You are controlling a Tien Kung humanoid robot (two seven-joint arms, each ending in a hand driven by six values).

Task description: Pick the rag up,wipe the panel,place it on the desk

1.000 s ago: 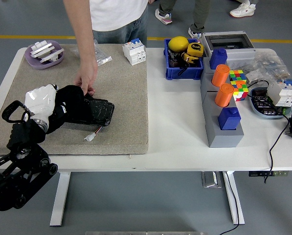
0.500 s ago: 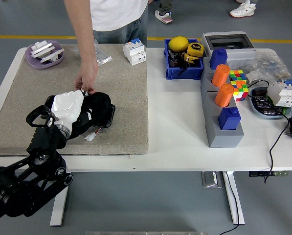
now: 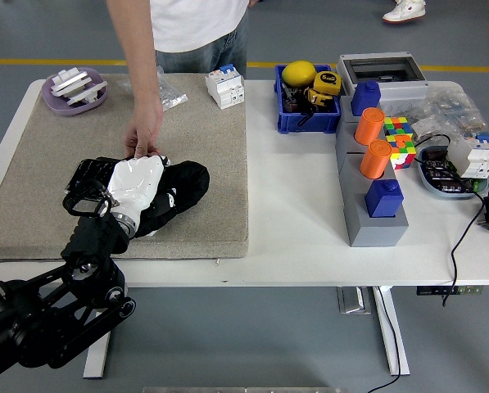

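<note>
A: Any lettering you can read here?

B: None. The yellow tape measure (image 3: pixel 323 82) in the blue bin (image 3: pixel 307 121) bears a dark label, too small to make out.

A: The breaker (image 3: pixel 225 86)?

B: Marks on its face, illegible. The cube (image 3: pixel 398 135) shows only coloured squares.

Single head view: high on robot's side, facing forward and down over the white rectangular table (image 3: pixel 293 246), whole tabletop framed.

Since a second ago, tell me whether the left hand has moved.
Yes. The left hand, pressing the black rag, has slid right across the mat, toward the blue bin.
</note>
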